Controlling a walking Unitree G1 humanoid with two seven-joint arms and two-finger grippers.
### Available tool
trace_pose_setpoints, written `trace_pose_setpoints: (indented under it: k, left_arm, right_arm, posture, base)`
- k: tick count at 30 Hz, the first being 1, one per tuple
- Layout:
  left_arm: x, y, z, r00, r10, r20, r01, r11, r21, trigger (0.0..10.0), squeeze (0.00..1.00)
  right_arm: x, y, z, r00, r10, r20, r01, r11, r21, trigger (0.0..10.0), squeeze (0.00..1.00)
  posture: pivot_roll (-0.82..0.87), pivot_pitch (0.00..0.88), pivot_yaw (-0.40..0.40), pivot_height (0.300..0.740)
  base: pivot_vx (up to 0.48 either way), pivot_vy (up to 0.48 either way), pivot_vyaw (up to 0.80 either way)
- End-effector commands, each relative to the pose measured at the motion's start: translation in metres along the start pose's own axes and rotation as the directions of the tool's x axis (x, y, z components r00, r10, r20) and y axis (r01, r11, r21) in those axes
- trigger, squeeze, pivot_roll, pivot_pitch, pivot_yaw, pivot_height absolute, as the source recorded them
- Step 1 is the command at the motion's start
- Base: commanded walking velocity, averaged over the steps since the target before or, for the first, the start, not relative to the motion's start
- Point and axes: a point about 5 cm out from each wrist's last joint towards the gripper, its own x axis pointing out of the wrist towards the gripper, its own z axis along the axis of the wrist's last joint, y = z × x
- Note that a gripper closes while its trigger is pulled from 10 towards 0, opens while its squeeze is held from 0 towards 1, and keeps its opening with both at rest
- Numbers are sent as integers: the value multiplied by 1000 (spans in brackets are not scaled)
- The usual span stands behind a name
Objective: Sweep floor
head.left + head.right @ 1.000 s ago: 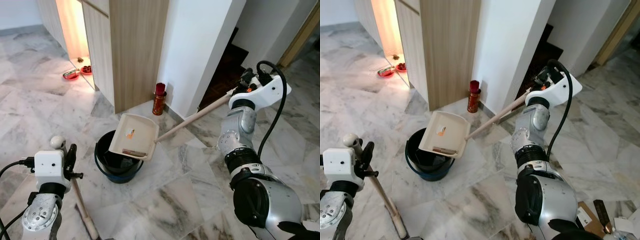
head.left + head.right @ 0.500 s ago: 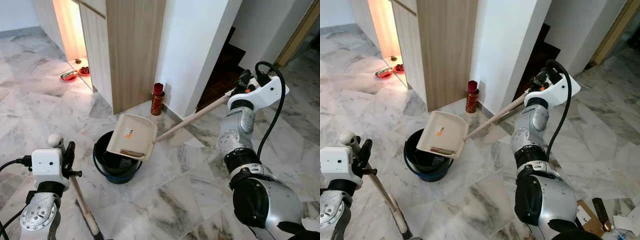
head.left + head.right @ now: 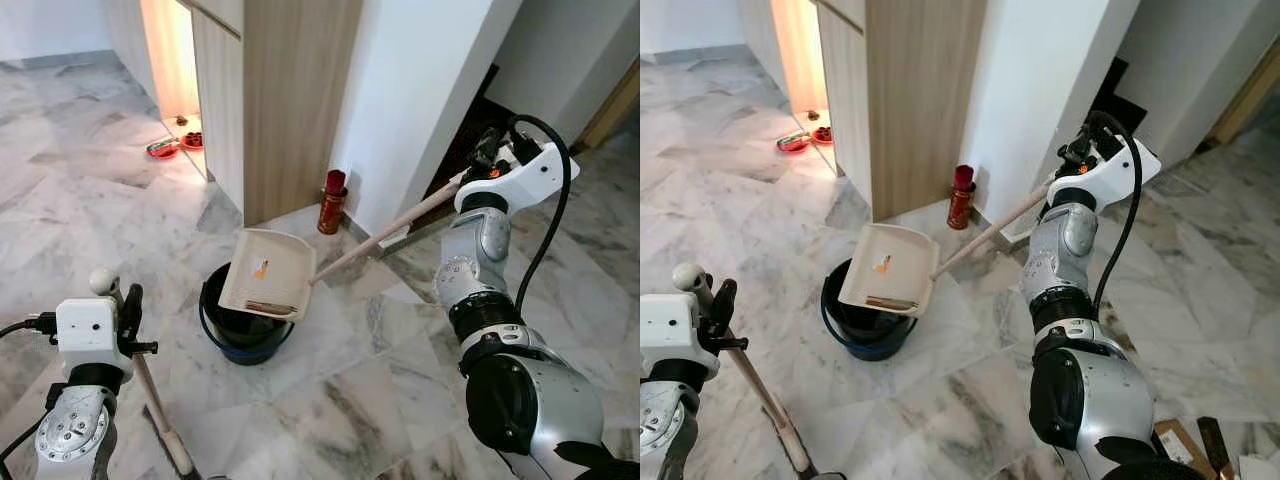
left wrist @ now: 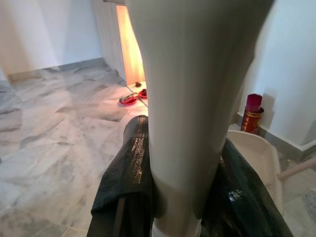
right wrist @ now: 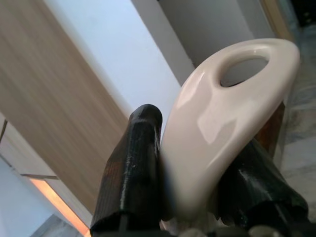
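Cream plastic dustpan (image 3: pixel 268 275), tray-shaped with raised walls, tipped steeply over a dark blue round bucket (image 3: pixel 243 330) at the centre of the frame, its lower lip above the bucket's opening with a thin strip of debris along it and a small orange mark on its inner face. From the pan's right edge, a long pale dustpan handle (image 3: pixel 385 232) slanting up to the upper right, ending in a glossy looped grip pinched between the two black fingers of the right gripper (image 5: pixel 197 197). Right arm raised high at right of frame, silver segments stacked from a bulky shoulder at lower right up to a white wrist housing, black cable arcing over it. At lower left, left gripper (image 4: pixel 182 197) clamped around the smooth off-white broom handle (image 3: pixel 150 395), textured black fingers (image 4: pixel 126 173) pressed to either side; handle topped by a round knob and running down toward the bottom edge; left arm bent low, white wrist box above a silver joint. Polished grey-veined marble floor (image 3: pixel 330 400) throughout. Behind the bucket, a wood-grain cabinet panel (image 3: pixel 290 100) beside a white wall, a red and gold cylindrical container (image 3: pixel 332 202) at the base. In the upper left, red dishes (image 3: pixel 172 147) on the floor in warm light.
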Motion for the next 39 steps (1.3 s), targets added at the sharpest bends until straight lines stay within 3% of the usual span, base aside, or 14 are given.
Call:
trace_pose_setpoints:
  k: [1,10,32,39]
  left_arm:
    - [3,-1,14,998,-1,63,1,1000,-1,10000,0]
    - [3,-1,14,998,2,65,-2,1000,-5,10000,0]
    - [5,-3,17,996,6,90,-3,1000,-24,10000,0]
    - [5,-3,18,995,6,95,-3,1000,-31,10000,0]
  right_arm:
    - [4,4,7,1000,-8,21,7,999,40,10000,0]
    - [3,9,7,1000,15,24,-16,999,47,10000,0]
    - [10,29,25,993,69,96,-78,993,88,10000,0]
    - [14,47,39,981,132,145,-149,983,111,10000,0]
  posture:
    - [272,54,-135,740]
    - [277,45,-138,740]
    - [280,16,-141,740]
    - [275,21,-145,740]
  base:
    - [240,0,0]
    - [189,0,442]
    - [250,0,0]
    - [251,0,0]
